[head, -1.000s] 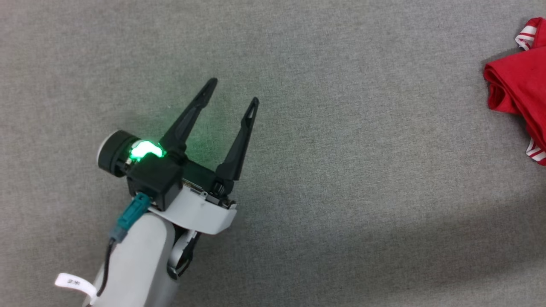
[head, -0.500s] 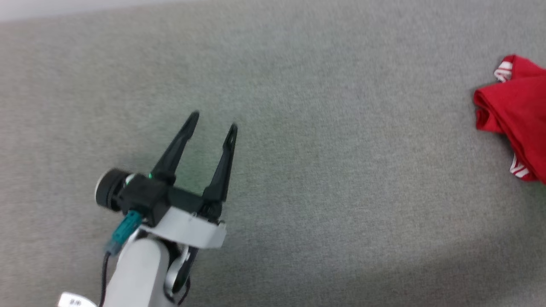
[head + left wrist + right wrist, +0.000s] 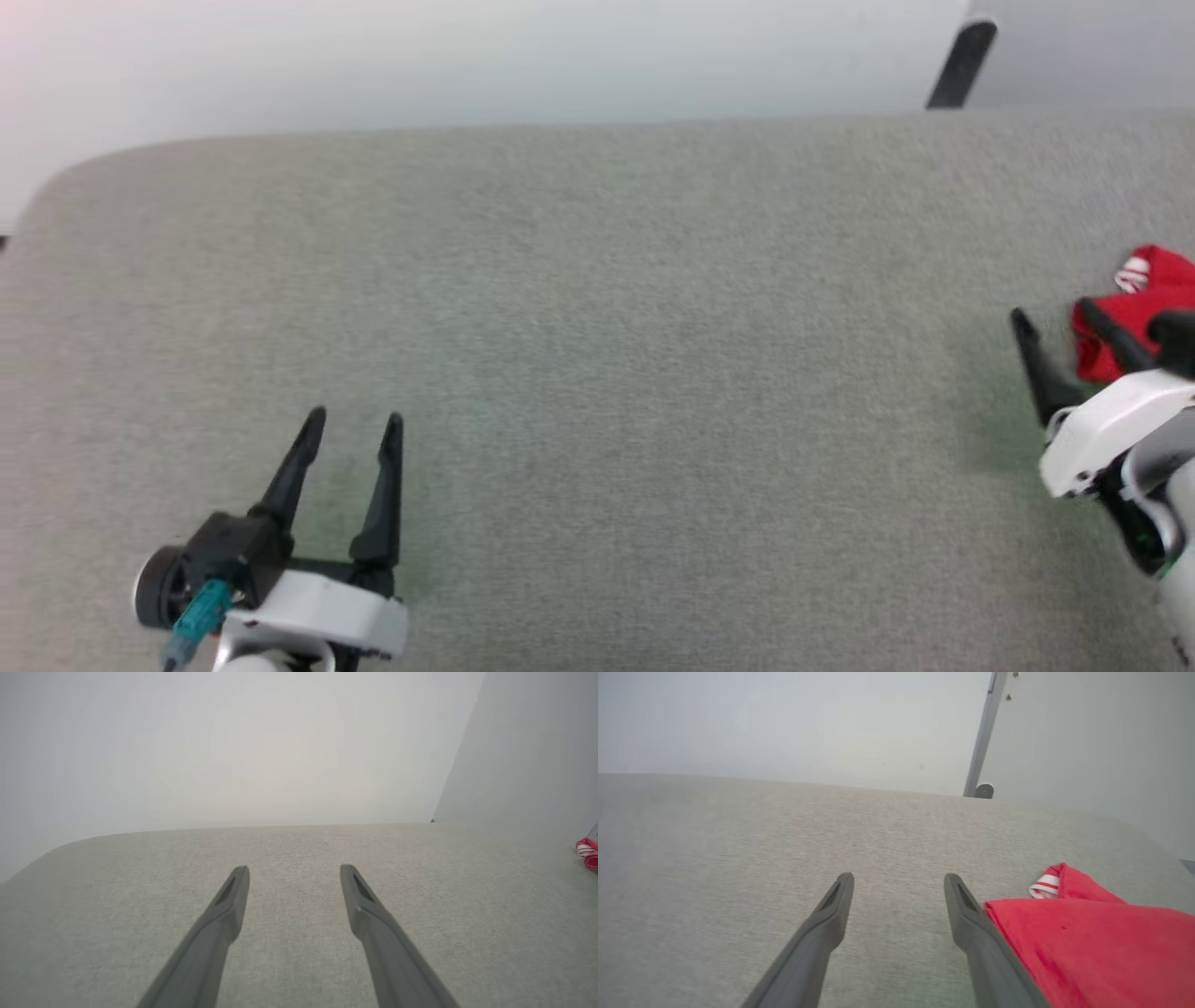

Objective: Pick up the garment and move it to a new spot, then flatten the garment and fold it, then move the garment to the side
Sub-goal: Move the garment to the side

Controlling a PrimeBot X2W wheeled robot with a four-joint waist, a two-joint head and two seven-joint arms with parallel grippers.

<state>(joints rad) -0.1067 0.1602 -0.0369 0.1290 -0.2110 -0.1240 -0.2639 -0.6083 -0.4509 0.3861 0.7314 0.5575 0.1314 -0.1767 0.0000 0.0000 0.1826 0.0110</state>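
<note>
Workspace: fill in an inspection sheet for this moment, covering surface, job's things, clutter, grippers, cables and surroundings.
Surface: grey woven fabric surface, with a rounded far-left corner.
Job's things: red garment with red-white striped trim, bundled at the right edge of the head view.
Clutter: nothing seen.
Grippers: left gripper open, nothing between its fingers, over bare fabric; right gripper open, nothing between its fingers, one finger alongside the garment's edge, contact cannot be told.
Cables: teal connector with dark cable at the left wrist.
Surroundings: pale wall behind the surface; slanted dark post at the far right.
</note>
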